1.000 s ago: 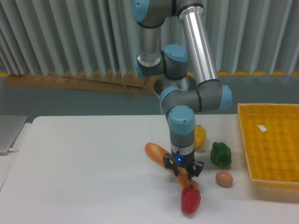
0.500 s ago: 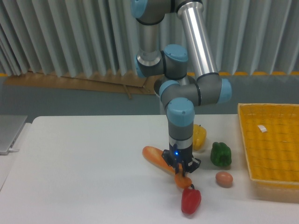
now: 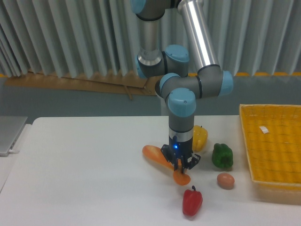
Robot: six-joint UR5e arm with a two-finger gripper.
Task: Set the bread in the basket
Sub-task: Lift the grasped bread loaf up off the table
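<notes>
Your gripper (image 3: 180, 164) is clamped across the bread (image 3: 162, 161) near its right end; the loaf slants beneath it, well left of the basket (image 3: 246, 141).

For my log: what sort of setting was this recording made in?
Likely a robotics lab: a bare white table, a grey corrugated wall behind, and toy food, a bread in the claw, near a yellow basket.
</notes>
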